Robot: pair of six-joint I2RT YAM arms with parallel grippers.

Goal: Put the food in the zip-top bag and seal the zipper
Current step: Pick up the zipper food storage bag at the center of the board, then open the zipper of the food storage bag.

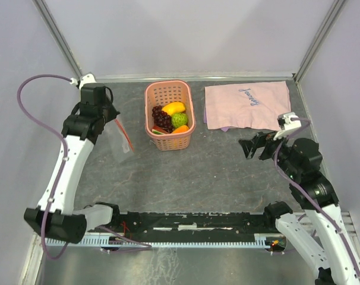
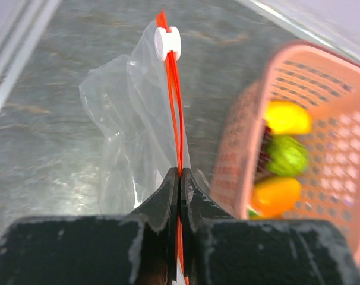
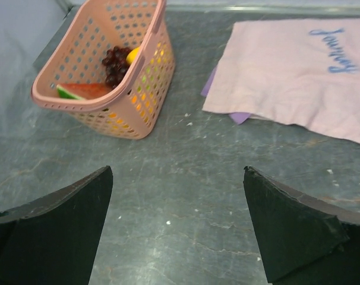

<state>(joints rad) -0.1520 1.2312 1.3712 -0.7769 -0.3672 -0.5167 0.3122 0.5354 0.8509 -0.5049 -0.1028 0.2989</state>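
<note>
The clear zip-top bag (image 1: 119, 141) (image 2: 129, 124) hangs to the left of the pink basket. My left gripper (image 1: 116, 118) (image 2: 180, 173) is shut on the bag's red-orange zipper strip (image 2: 174, 101), whose white slider (image 2: 167, 43) sits at the far end. The toy food lies in the basket: yellow mango (image 1: 173, 108) (image 2: 286, 117), bumpy green fruit (image 1: 180, 120) (image 2: 286, 155), orange fruit (image 1: 181, 129) (image 2: 277, 194), purple grapes (image 1: 160, 114) (image 3: 114, 65) and watermelon slice (image 1: 161, 130) (image 3: 84, 91). My right gripper (image 1: 253, 146) (image 3: 177, 172) is open and empty above bare table, right of the basket.
The pink perforated basket (image 1: 170, 141) (image 3: 97, 50) (image 2: 340, 83) stands at the back middle. A pink cloth (image 1: 246, 104) (image 3: 293, 65) with blue lettering lies at the back right. Grey walls and metal rails (image 1: 198, 76) enclose the dark table.
</note>
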